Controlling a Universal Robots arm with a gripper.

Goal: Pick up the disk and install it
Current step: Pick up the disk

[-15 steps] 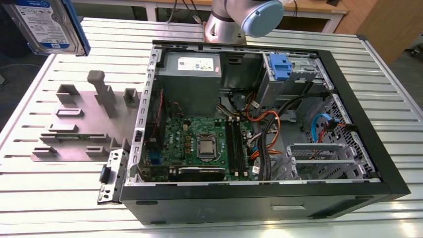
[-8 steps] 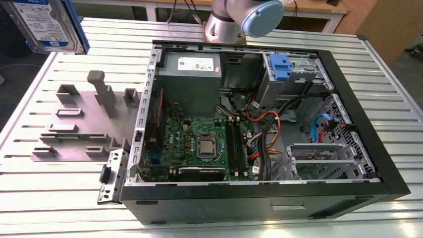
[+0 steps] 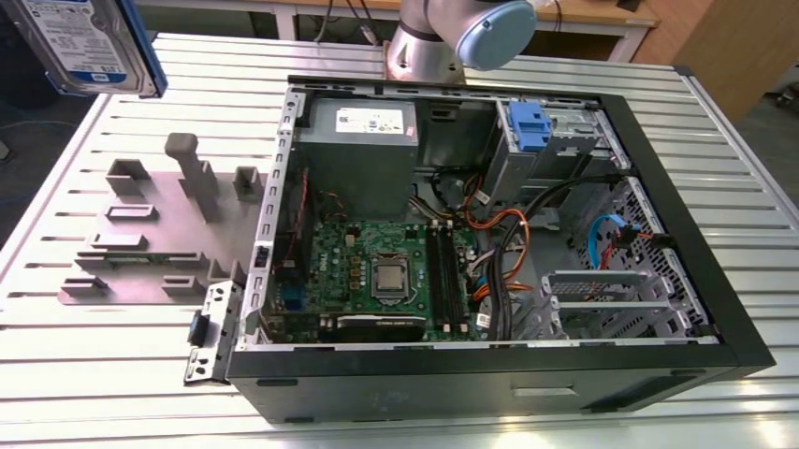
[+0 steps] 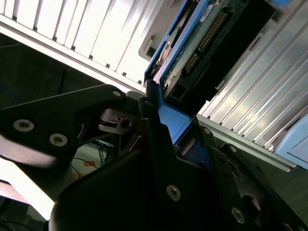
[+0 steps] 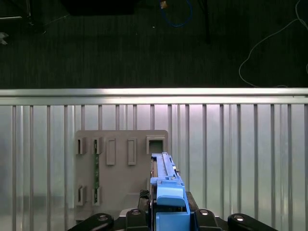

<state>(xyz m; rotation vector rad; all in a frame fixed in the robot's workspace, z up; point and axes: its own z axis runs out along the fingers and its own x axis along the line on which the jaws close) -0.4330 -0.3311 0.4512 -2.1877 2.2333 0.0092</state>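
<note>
**Even light outside, hard contrast at the wrist**

In the exterior view soft light falls evenly from above. The slatted metal table (image 3: 100, 374) shines pale, and shadows on it are faint. The open computer case (image 3: 500, 374) is dim inside, darkest toward 9 o'clock. At 11 o'clock the disk (image 3: 94, 42) sits close to the lens and slightly soft. In the second wrist view the table slats burn out white, while the gripper (image 4: 153, 103) is a near-black, underexposed mass. In the first wrist view the floor (image 5: 120, 43) is dark.
</note>
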